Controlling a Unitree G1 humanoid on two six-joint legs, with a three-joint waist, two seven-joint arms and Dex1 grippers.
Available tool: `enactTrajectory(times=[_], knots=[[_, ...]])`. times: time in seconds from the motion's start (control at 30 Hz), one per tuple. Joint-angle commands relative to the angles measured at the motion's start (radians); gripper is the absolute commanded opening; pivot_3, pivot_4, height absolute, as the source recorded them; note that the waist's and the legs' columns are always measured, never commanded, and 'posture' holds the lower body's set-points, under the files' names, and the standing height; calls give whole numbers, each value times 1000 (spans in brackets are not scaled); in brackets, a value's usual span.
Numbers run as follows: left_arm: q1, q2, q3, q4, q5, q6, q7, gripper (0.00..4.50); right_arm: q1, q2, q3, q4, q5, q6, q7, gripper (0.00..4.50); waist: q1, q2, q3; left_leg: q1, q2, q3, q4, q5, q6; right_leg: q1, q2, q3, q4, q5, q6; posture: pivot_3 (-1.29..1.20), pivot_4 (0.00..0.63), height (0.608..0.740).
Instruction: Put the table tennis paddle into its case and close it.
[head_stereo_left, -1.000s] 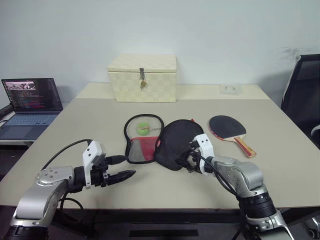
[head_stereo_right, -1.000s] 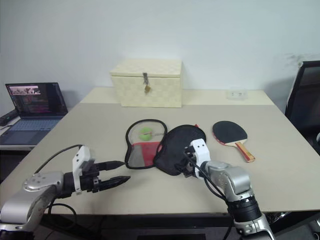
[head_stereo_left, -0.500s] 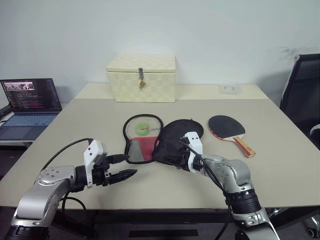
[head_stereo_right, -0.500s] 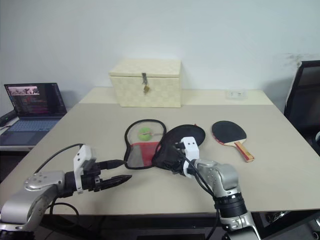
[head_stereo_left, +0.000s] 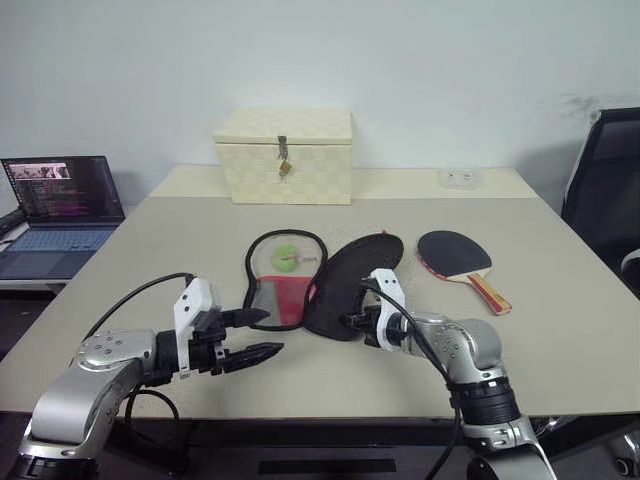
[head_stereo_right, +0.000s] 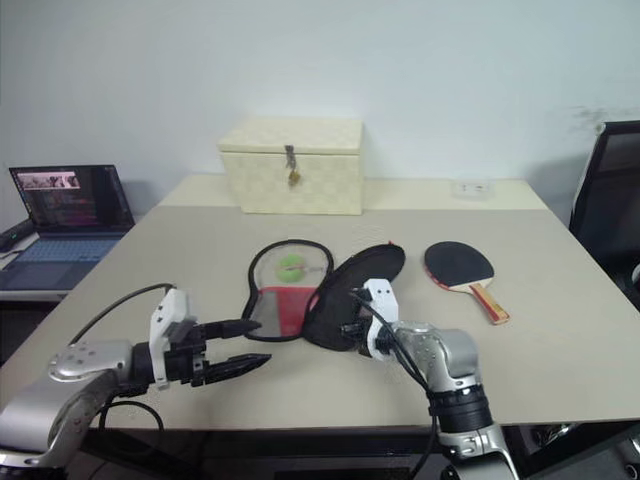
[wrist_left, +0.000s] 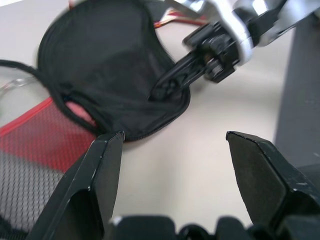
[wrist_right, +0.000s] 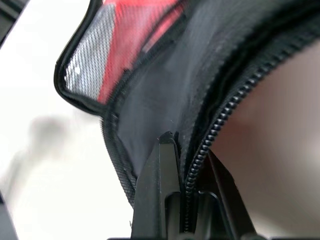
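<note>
Here: right gripper (wrist_right: 187, 187) clenched on the zippered rim of the case (head_stereo_left: 345, 290), black half tilted up off the table (head_stereo_left: 560, 340). Left gripper (head_stereo_left: 262, 333) spread wide, hovering near the mesh half. Paddle (head_stereo_left: 456, 256) flat, just right of the case.

Cream latched box (head_stereo_left: 283, 156), open laptop (head_stereo_left: 62, 203), black chair (head_stereo_left: 603, 190)

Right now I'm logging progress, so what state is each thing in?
case: unzipped, lying open, one half lifted by its zipper edge
table tennis paddle: flat on the table, outside the case
cream box: lid shut
laptop: open, screen lit
left gripper: open, empty
right gripper: shut on the case
</note>
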Motion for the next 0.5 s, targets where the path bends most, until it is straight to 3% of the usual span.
enactTrajectory(times=[0.03, 0.5], knots=[[-8, 22, -12, -55, -36, 10, -22, 3565, 35, -52, -23, -110, 53, 74, 37, 65, 0, 0, 0, 0, 0, 0, 0, 0, 0, 0, 0, 0, 0, 0, 0, 0, 150, 740], [-57, 32, -82, -15, -22, -11, -61, 3565, 103, -283, -55, -220, 106, 192, 123, 65, -1, 0, 0, 0, 0, 0, 0, 0, 0, 0, 1, 0, 0, -2, 4, 0, 150, 740]])
